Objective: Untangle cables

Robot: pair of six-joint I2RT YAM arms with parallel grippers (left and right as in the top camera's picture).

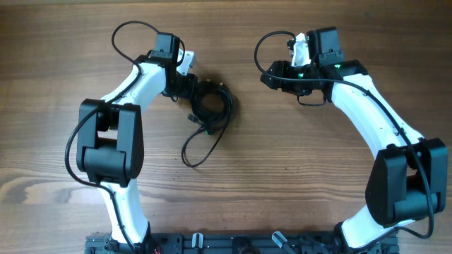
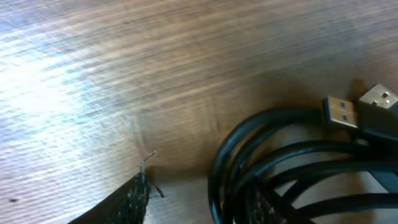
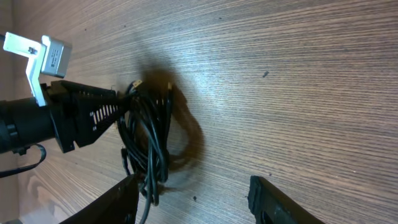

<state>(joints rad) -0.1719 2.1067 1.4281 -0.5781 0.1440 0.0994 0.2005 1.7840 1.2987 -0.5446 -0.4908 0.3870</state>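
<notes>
Left arm (image 1: 134, 88): elbow out at 9 o'clock, forearm reaching toward 1 o'clock. Left gripper (image 1: 191, 89) angled toward 4 o'clock, jaws parted. Right arm (image 1: 367, 116): elbow at 3 o'clock. Right gripper (image 1: 267, 75) pointing toward 9 o'clock, jaws wide apart.

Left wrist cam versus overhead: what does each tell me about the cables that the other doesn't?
Left wrist only: two USB plug ends close up at the right of the cables, with strands crossing over each other. Overhead only: the full extent of the cables, a loose loop trailing out toward the robot's base, and the right gripper off to the side, apart from them. Both: black cables lying on the wooden table, with the left gripper right at them.
</notes>
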